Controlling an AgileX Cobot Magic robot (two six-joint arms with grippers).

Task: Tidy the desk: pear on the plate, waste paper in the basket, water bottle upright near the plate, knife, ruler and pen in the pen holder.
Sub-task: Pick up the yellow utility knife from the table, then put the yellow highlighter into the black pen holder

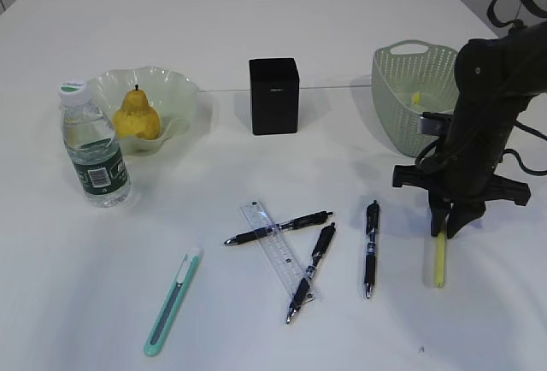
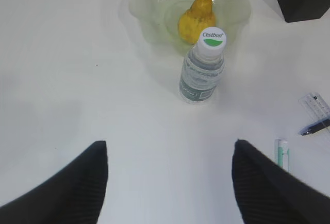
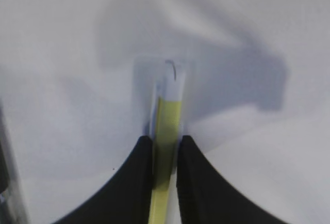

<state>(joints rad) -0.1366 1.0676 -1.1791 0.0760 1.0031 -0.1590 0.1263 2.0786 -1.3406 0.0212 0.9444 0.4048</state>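
My right gripper [image 1: 451, 227] points straight down at the table, its jaws pressed on the far end of a slim yellow knife [image 1: 439, 262] [image 3: 169, 115] that lies flat. A teal knife [image 1: 173, 301], a clear ruler [image 1: 272, 250] and three black pens [image 1: 371, 247] lie at the front. The pear [image 1: 137, 114] [image 2: 196, 20] sits on the pale green plate [image 1: 175, 89]. Beside it the water bottle [image 1: 94, 157] [image 2: 202, 72] stands upright. The left gripper [image 2: 170, 146] hangs open over bare table. The pen holder [image 1: 273, 96] is a black box.
The woven basket [image 1: 393, 89] stands at the back right, just behind my right arm, with a small yellow lump inside that I cannot identify. Two of the pens cross the ruler. The table's far half holds the pear, the bottle, the basket and the holder.
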